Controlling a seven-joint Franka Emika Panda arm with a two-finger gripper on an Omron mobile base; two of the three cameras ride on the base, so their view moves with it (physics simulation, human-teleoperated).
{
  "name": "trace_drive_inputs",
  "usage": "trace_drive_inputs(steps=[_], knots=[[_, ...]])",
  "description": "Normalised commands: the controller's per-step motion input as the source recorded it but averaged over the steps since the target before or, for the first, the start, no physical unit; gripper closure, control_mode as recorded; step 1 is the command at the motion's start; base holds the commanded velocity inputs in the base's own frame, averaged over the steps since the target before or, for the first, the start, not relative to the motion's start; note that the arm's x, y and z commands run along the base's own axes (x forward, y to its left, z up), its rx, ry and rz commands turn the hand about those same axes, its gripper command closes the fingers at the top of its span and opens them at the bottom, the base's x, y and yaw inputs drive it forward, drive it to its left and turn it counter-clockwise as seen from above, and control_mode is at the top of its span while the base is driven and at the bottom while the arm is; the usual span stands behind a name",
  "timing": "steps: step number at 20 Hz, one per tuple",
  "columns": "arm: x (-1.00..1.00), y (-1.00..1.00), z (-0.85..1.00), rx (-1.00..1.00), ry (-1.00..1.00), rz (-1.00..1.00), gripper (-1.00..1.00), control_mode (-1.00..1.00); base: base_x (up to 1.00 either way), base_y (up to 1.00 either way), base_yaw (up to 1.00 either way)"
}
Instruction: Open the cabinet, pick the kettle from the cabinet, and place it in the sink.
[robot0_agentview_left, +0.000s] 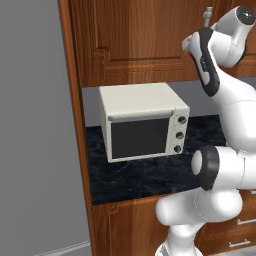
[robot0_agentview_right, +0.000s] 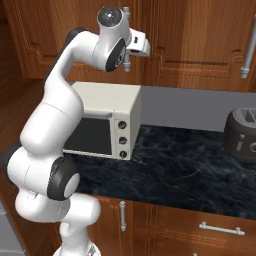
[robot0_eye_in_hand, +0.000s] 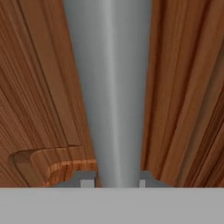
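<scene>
White arm reaches up, gripper (robot0_eye_in_hand: 113, 183) straddling the cabinet (robot0_eye_in_hand: 39, 87) handle (robot0_eye_in_hand: 111, 87).

The oven (robot0_agentview_right: 102, 120) sits on the counter (robot0_agentview_right: 190, 170), under the cabinet (robot0_agentview_left: 135, 35). The toaster (robot0_agentview_right: 242, 135) is at three o'clock from the oven, well apart. Drawers (robot0_agentview_right: 220, 230) lie below the counter, at six o'clock.

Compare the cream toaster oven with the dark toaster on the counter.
The boxy cream toaster oven has a dark glass door and three knobs down its front; the rounded dark grey toaster has slots on top. The oven stands near the counter's left end and looks larger; the toaster sits far right, cut off by the picture's edge. Both rest on the black marbled counter below reddish-brown wooden cabinets.
</scene>
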Motion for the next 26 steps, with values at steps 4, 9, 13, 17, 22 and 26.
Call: trace_drive_inputs(steps=[4, 9, 13, 17, 22, 26], knots=[[-0.22, 0.07, -0.02, 0.08, -0.03, 0.06, 1.00, -1.00, 0.00, 0.00, 0.00], [-0.37, 0.13, -0.03, 0.02, -0.05, 0.04, 1.00, -1.00, 0.00, 0.00, 0.00], [-0.45, 0.13, 0.00, 0.00, -0.03, 0.00, 1.00, -1.00, 0.00, 0.00, 0.00], [-0.44, 0.18, 0.00, 0.00, 0.00, 0.00, 1.00, -1.00, 0.00, 0.00, 0.00], [-0.47, 0.17, 0.00, 0.00, 0.00, 0.00, 1.00, -1.00, 0.00, 0.00, 0.00], [-0.49, 0.18, 0.00, 0.00, 0.00, 0.00, 1.00, -1.00, 0.00, 0.00, 0.00]])
